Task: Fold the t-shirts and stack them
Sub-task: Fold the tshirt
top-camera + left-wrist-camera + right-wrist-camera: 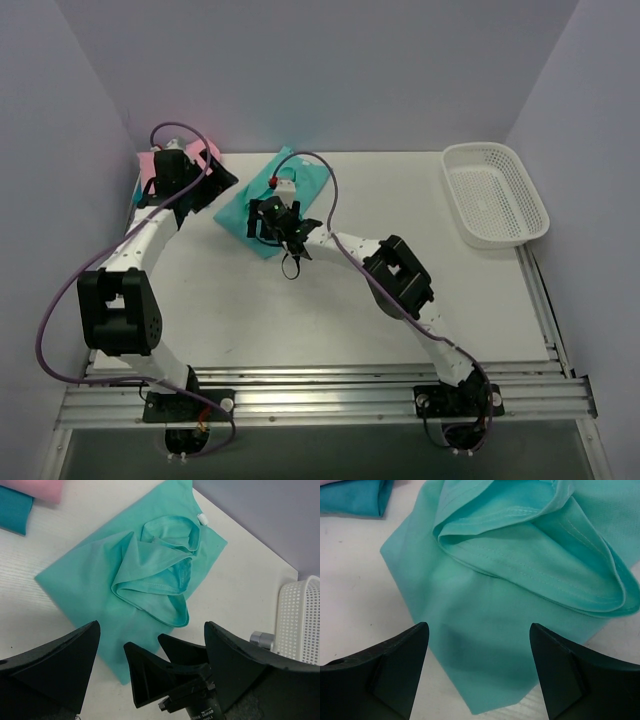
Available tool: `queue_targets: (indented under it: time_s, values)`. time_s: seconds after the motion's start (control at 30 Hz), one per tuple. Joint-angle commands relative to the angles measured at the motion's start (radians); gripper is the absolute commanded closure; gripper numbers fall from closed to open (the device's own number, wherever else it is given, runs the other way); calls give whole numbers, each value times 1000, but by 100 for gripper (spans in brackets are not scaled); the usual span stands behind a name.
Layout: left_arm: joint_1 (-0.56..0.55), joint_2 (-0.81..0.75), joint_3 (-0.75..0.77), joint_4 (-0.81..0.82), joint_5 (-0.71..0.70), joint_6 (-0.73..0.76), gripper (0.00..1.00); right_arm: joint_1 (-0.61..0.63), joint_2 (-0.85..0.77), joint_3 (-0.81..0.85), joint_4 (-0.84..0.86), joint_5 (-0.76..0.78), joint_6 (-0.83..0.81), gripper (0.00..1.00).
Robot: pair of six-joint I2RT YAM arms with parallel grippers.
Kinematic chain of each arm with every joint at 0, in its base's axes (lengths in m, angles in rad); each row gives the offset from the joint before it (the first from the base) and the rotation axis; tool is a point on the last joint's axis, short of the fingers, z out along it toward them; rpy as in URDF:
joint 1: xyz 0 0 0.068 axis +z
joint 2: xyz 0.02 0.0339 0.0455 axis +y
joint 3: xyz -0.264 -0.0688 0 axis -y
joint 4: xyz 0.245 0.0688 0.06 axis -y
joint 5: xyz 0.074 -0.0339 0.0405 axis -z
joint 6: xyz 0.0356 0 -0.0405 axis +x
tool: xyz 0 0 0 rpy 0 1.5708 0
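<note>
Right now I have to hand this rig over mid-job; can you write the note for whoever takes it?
Left gripper: open, holding nothing, up near the far-left corner of the table.
Right gripper: open, nothing between its jaws, over the near corner of the teal-green t-shirt.
Pink t-shirt and darker teal-blue t-shirt: together at the far left; the pink seems to overlap the other.
Done: those two look folded.
Left: the teal-green one lies rumpled, a sleeve bunched on top. Fold it and add it to the stack.
</note>
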Motion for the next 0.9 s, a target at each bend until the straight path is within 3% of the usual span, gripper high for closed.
queue_targets:
  time_s: [0.0, 0.57, 0.87]
  values:
    - [1, -44, 2, 55, 10, 0, 6, -18, 22, 68, 2, 14, 8, 23]
    - [1, -39, -4, 61, 0, 8, 6, -93, 132, 167, 32, -35, 16, 23]
    - [1, -12, 1, 69, -1, 11, 6, -128, 220, 377, 35, -15, -35, 22]
